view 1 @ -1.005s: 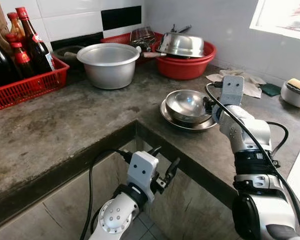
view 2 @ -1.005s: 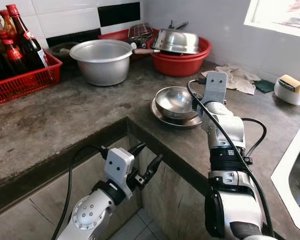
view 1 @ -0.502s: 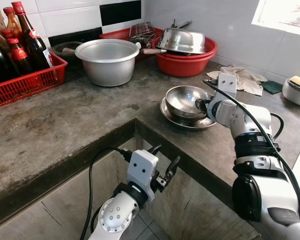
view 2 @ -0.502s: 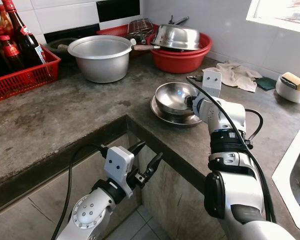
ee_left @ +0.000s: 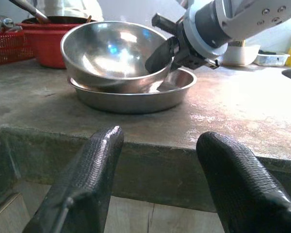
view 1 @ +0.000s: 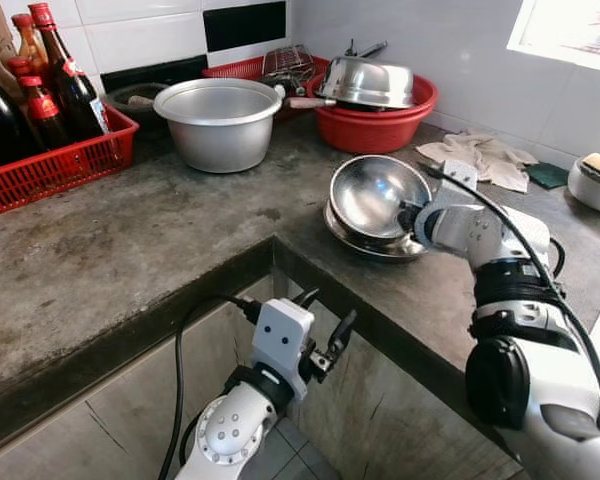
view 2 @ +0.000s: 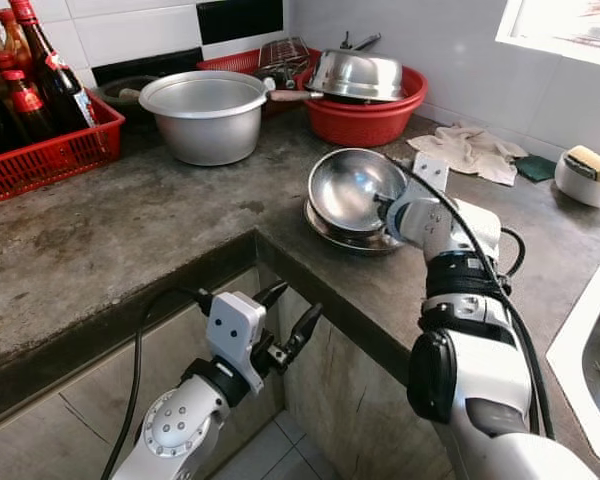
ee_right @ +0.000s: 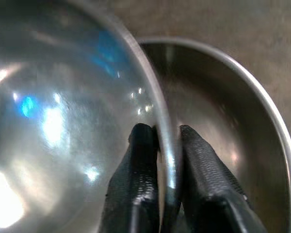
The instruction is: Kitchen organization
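Observation:
A shiny steel bowl (view 1: 375,190) rests tilted in a shallow steel plate (view 1: 365,245) near the counter's inner corner. Its mouth faces toward me and up. My right gripper (view 1: 410,215) is shut on the bowl's right rim, one finger inside and one outside; the right wrist view shows the rim pinched between the fingers (ee_right: 145,160). The plate (ee_right: 223,107) lies just beneath. My left gripper (view 1: 325,335) hangs open below the counter edge, empty, and its wrist view looks across at the bowl (ee_left: 111,53) and plate (ee_left: 136,97).
A large aluminium pot (view 1: 218,120) and a red basin (view 1: 375,130) holding an upturned steel bowl stand at the back. At the left a red crate (view 1: 50,165) holds bottles. A cloth (view 1: 480,155) and a sponge dish (view 1: 595,180) lie at the right, near the sink (view 2: 590,340).
My right gripper has closed on the bowl's rim and tipped the bowl up from lying flat in the plate. The left arm has not moved.

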Tool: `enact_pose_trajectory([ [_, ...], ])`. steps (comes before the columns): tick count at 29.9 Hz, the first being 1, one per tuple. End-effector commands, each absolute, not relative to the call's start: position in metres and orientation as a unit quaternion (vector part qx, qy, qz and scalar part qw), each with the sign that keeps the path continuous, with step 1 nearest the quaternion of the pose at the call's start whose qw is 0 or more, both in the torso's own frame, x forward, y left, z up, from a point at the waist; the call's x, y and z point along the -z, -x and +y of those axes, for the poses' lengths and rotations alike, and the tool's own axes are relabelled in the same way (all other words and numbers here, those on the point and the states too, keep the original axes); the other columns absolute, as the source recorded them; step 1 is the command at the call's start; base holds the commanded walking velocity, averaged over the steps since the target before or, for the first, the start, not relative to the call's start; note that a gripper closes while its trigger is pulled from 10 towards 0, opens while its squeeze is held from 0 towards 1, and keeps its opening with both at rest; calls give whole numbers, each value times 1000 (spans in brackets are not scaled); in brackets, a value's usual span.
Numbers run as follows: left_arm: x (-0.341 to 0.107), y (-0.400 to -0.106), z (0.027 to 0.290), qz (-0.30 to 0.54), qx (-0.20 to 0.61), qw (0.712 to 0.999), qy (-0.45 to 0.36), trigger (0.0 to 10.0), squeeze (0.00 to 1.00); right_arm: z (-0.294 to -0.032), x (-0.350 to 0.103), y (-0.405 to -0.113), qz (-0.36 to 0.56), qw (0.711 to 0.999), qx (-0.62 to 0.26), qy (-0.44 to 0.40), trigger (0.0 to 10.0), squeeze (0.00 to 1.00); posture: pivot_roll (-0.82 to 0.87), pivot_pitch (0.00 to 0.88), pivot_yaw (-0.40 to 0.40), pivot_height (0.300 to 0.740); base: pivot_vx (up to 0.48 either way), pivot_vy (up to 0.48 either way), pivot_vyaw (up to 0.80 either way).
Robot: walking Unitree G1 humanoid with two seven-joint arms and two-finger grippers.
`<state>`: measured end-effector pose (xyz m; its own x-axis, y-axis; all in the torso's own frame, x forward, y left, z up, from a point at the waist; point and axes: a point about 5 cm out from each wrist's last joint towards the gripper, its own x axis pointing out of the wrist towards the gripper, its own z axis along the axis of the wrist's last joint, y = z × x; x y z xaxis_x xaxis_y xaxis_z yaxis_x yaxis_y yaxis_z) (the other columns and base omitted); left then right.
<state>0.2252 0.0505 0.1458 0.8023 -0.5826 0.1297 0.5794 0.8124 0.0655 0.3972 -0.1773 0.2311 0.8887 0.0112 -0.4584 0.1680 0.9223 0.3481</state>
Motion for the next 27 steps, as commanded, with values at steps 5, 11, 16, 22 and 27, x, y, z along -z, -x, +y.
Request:
enact_pose_trajectory([
  [5, -147, -226, 50, -77, 305, 949, -19, 10000, 0, -177, -222, -395, 254, 943, 57, -208, 0, 0, 79, 22, -55, 740, 0, 0, 0],
  [11, -148, -227, 51, -78, 301, 950, -20, 10000, 0, -181, -240, -395, 150, 942, 79, -288, 0, 0, 81, 23, -56, 740, 0, 0, 0],
  [16, -150, -229, 51, -82, 297, 951, -19, 10000, 0, -180, -259, -386, 43, 943, 75, -322, 0, 0, 83, 22, -52, 740, 0, 0, 0],
  [22, -152, -231, 52, -87, 292, 952, -20, 10000, 0, -176, -267, -370, -41, 958, 84, -269, 0, 0, 80, 18, -50, 740, 0, 0, 0],
  [27, -159, -235, 56, -102, 273, 956, -19, 10000, 0, -159, -267, -336, -138, 984, 79, -81, 0, 0, 83, 17, -51, 740, 0, 0, 0],
])
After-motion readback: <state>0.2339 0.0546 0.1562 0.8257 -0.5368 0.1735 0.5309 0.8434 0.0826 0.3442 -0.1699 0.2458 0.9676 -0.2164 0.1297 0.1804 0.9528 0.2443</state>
